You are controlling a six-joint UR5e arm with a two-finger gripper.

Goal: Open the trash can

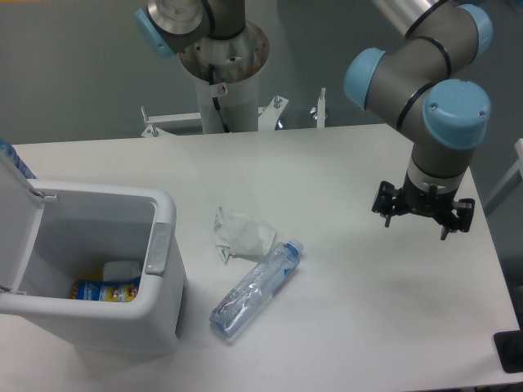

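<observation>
Bin (160, 314): white, boxy, at the lower left of the frame, on the table (343, 163). Lid (15, 214) stood raised at the far left edge, swung well back; interior open to view, with a blue and yellow packet (106, 290) and a pale object lying at the bottom. Grey button strip (157, 249) on the right rim, untouched by anything. Judged: task done as far as could be seen; nothing left but for the arm to stay clear.

Gripper (422, 219): at the right of the frame, well apart from the bin, hanging above the table beneath the wrist, pointing down. Fingers spread wide, nothing between them.

Loose items, centre of frame, between bin and gripper: crumpled tissue (241, 233); plastic bottle (256, 288) lying on its side just below it, blue cap toward the upper right.
</observation>
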